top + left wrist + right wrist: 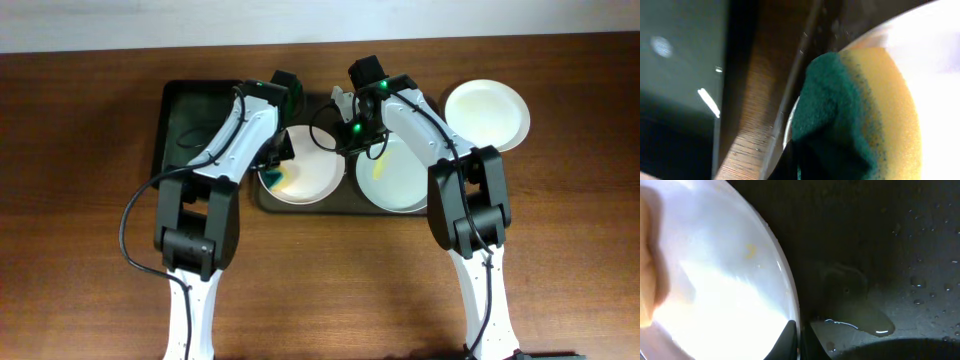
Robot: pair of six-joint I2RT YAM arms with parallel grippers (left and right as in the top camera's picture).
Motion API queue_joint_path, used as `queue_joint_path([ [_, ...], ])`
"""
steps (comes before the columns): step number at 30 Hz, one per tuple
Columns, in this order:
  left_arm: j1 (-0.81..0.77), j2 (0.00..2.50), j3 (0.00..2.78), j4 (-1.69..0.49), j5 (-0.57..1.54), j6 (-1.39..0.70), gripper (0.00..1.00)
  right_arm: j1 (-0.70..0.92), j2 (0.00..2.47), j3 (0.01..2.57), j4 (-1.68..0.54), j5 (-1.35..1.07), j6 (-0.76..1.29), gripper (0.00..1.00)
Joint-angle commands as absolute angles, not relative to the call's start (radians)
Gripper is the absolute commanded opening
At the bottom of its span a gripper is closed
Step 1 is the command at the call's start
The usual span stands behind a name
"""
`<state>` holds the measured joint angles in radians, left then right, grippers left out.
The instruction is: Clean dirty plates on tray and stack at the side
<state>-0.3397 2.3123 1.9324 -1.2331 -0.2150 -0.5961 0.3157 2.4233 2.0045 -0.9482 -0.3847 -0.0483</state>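
Overhead, the tray (345, 205) carries a left plate (310, 175) and a right plate (405, 180). A third plate (487, 112) lies on the tabletop (80, 200) beyond the tray's right end. The left wrist view shows the left hand (273, 165) gripping the sponge (855, 115) on the left plate. In the right wrist view the right hand (799, 342) pinches that plate's rim, with its fingertips in view at the bottom of the frame.

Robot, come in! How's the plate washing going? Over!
Left tool shut on sponge, on left plate. Right tool pinching its rim. Middle plate smeared yellow; third plate beside tray.
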Motion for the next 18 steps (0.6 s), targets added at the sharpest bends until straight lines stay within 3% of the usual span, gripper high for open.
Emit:
queue_joint_path([
  [1,-0.298,2.227,1.974,-1.247,-0.352,-0.614,0.00,0.280,2.424,2.004,-0.950,-0.310,-0.044,0.04],
  [10,-0.253,2.075,1.981,-1.219,-0.158,-0.614,0.00,0.282,2.280,2.065,-0.967,-0.259,-0.075,0.04],
  [18,-0.178,2.072,1.979,-1.232,-0.094,-0.612,0.00,0.345,2.107,2.074,-0.972,0.160,-0.101,0.04],
])
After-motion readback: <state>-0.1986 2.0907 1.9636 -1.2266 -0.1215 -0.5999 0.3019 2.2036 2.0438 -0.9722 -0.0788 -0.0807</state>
